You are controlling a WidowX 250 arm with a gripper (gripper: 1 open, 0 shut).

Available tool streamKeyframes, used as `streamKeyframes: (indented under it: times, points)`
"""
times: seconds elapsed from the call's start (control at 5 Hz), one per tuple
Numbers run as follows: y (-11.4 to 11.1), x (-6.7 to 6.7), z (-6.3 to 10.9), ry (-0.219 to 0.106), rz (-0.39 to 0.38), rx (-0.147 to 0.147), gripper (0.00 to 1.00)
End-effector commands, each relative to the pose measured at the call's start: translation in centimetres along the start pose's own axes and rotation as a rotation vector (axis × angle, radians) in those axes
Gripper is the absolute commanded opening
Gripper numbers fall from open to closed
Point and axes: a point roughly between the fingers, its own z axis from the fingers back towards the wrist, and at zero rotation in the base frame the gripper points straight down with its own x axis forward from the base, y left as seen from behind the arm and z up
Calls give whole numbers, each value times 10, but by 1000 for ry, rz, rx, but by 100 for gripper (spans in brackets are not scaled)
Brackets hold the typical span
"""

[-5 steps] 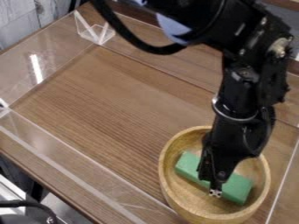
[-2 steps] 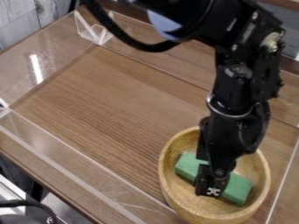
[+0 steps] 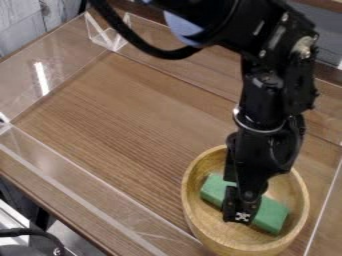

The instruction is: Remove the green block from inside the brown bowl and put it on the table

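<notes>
The table lies bare and open across its left and middle, wide room for a hand to pass. Low clear walls fence its near and left edges. The bowl fills the near right corner, its thick rim ringing the block. The arm comes down from above into the bowl, the gripper spread over the block, closing off that side from overhead

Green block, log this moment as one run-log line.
gripper: open, pointing down over green block | green block: lying inside brown bowl, not lifted | table: block not yet on it
</notes>
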Motion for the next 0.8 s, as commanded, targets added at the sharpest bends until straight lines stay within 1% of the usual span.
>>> streamKeyframes:
  times: [0.0,0.6]
  points:
    - [5,2,12,-50,6,43,100]
    - [10,4,-13,-51,19,52,100]
